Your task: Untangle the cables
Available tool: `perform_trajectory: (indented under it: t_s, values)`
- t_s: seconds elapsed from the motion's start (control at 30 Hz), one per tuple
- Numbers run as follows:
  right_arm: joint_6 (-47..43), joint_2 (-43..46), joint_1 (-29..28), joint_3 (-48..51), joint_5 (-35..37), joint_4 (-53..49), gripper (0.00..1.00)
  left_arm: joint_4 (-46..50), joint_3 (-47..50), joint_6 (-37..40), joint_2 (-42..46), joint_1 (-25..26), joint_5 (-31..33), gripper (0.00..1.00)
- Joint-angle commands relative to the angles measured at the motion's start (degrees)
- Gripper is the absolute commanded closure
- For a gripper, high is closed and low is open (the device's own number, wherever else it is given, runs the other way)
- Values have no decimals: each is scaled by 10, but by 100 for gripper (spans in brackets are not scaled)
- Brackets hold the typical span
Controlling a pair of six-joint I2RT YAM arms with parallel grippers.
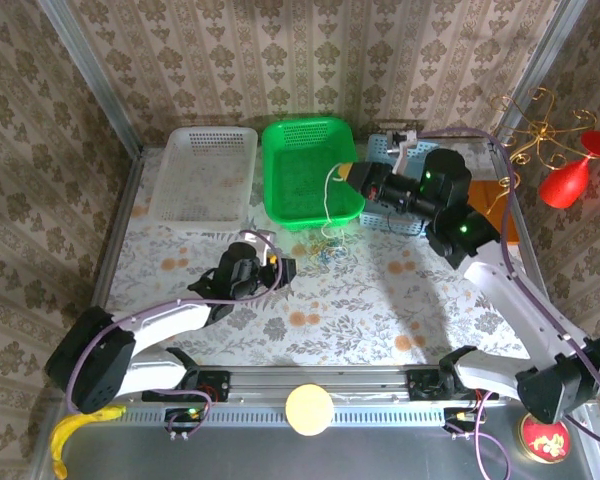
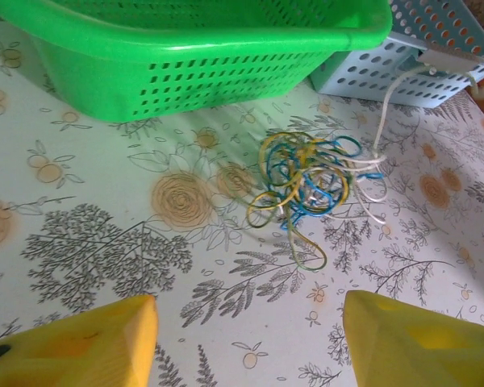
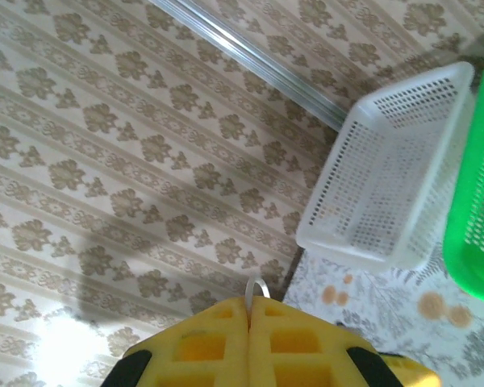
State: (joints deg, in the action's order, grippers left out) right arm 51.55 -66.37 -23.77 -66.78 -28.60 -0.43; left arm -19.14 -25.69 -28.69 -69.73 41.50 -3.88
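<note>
The right gripper (image 3: 250, 300) has its yellow fingers pressed together, with a small loop of the pale cream cord (image 3: 256, 287) pinched between the tips. It is held up over the middle of the right side of the bright green perforated plastic basket (image 1: 310, 170). From the grip, the cord drops past the basket's front rim to the table, as the top view shows (image 1: 329, 200).

The cord's lower end runs into the cables (image 2: 306, 181), a loose knot of thin blue, yellow-green and cream loops lying on the flower-print table cover (image 2: 105, 242) just in front of the green basket. In the left wrist view the cream strand leaves the right side of the knot and climbs toward the pale blue slotted basket (image 2: 436, 48) that touches the green basket's right side. The other loops cross over one another in one heap.

The left gripper (image 2: 248, 310) stands with its yellow fingers (image 2: 73, 343) wide apart and nothing between them. It sits low, on the near side of the knot from the green basket, and points at it without touching. In the top view it sits in front of the basket's left corner (image 1: 278, 266).

The task looks barely under way. One strand is lifted and partly drawn out, but no cord lies separate and the blue and yellow-green loops are fully interlaced. The white perforated basket (image 1: 205, 170), just left of the green one, holds no cord, and none can be seen in the green basket either. What remains is pulling the cream cord free and parting the rest, probably with the left gripper holding the knot down.
</note>
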Motion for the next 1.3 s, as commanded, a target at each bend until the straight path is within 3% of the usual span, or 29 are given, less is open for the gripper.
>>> perform_trajectory:
  t_s: [0.0,0.23,0.57,1.27]
  values:
    - [-38,55,-7,42,45,-7,100,46,-20,-6,10,-8,-12,37]
    - [-81,149,-7,156,130,-84,100,12,-38,-19,-41,-11,-36,37]
    - [-61,209,-7,282,156,-90,100,-100,-97,-66,-146,-8,-85,34]
    - [-46,186,-9,432,153,-22,100,-146,-205,-71,-301,-4,-87,37]
